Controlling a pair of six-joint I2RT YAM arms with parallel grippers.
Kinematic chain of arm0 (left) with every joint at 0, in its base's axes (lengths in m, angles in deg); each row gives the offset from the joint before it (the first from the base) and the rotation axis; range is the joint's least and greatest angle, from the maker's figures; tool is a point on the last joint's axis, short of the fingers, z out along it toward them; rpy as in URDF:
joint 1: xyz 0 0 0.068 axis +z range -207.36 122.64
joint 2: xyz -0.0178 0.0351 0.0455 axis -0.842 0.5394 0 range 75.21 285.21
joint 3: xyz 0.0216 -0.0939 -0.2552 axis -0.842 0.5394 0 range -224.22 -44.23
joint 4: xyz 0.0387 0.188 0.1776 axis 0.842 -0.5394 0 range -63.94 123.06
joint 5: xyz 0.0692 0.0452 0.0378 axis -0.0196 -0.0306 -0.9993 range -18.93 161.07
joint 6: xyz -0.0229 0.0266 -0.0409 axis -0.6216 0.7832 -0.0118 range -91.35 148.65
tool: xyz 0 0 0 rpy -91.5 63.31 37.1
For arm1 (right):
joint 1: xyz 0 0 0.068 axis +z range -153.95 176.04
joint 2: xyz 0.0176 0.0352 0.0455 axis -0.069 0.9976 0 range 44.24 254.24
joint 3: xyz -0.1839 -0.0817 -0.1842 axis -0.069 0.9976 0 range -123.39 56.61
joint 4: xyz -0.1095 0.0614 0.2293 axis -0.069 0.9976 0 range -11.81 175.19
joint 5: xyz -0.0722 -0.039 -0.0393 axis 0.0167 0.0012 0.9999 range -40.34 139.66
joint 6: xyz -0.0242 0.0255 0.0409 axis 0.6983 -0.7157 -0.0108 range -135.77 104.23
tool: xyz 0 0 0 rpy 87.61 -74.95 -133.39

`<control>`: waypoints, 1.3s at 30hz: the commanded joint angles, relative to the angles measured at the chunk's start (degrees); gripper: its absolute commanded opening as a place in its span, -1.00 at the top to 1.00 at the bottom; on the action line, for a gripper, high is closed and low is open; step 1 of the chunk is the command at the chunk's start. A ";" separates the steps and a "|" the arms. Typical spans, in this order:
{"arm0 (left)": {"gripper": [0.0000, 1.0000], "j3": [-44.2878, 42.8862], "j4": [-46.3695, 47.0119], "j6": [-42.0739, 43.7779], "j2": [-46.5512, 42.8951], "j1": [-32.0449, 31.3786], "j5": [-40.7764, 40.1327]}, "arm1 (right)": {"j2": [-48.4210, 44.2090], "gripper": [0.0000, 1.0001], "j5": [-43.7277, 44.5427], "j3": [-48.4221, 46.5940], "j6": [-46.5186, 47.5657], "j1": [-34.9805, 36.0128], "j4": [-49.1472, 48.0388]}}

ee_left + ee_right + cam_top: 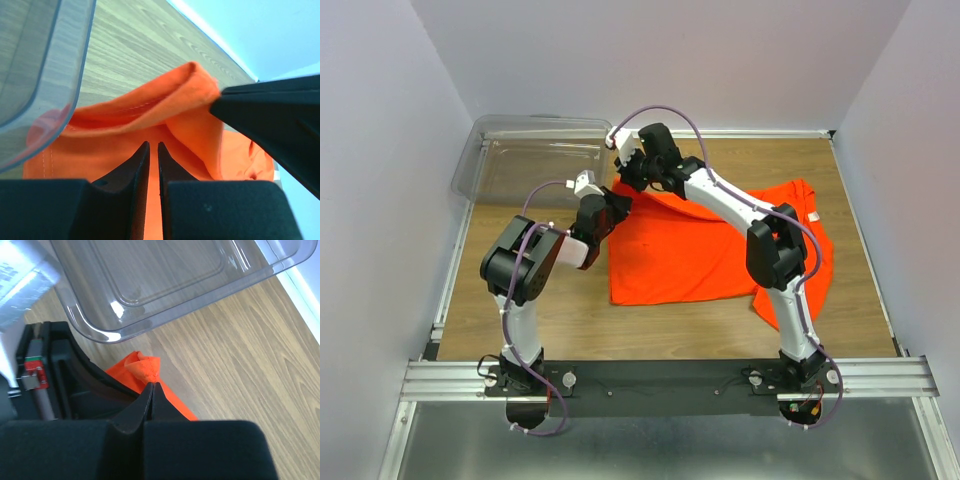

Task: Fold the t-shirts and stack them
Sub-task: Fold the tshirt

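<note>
One t-shirt (690,255) only: bright orange, plain, partly folded, lying on wooden table (570,320) near one clear bin (535,165). Two grippers: right gripper (152,385) pressed together, pinching a raised fold; left gripper (153,145) almost closed on the cloth.

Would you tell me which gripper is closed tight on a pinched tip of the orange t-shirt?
The right gripper: its jaws meet on a bunched tip of the orange t-shirt, whereas the left gripper shows a thin slit between its fingers.
</note>
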 commanded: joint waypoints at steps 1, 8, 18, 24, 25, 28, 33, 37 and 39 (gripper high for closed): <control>0.63 -2.18 -5.56 -1.30 1.34 -0.10 -3.38 | -2.75 0.99 0.26 0.28 -1.51 -0.32 -1.70; 0.67 -3.95 -9.62 -1.66 1.17 -0.10 -4.88 | -2.57 0.99 0.96 -0.69 -2.21 -0.49 -1.79; 0.72 -6.58 -13.84 -3.50 1.70 0.17 -8.12 | -3.62 0.99 -0.44 -0.17 -3.09 -0.76 -2.05; 0.73 -9.04 -15.59 -4.12 2.13 0.17 -11.02 | -4.06 0.99 -0.97 0.54 -3.27 -0.67 -2.31; 0.73 -9.48 -15.86 -4.12 2.31 0.17 -11.12 | -4.06 0.99 -1.15 0.63 -3.27 -0.67 -2.31; 0.73 -11.06 -16.64 -3.85 3.01 0.17 -11.38 | -3.89 0.99 -1.50 0.54 -3.53 -0.76 -2.31; 0.73 -12.12 -17.79 -3.94 3.54 0.17 -12.43 | -4.06 0.99 -2.20 1.59 -3.53 -0.76 -2.40; 0.73 -12.21 -18.32 -4.12 3.80 0.17 -12.96 | -4.24 0.99 -2.55 2.30 -3.53 -0.76 -2.40; 0.73 -12.64 -18.93 -4.12 3.98 0.17 -13.22 | -4.15 0.99 -2.73 2.47 -3.71 -0.76 -2.40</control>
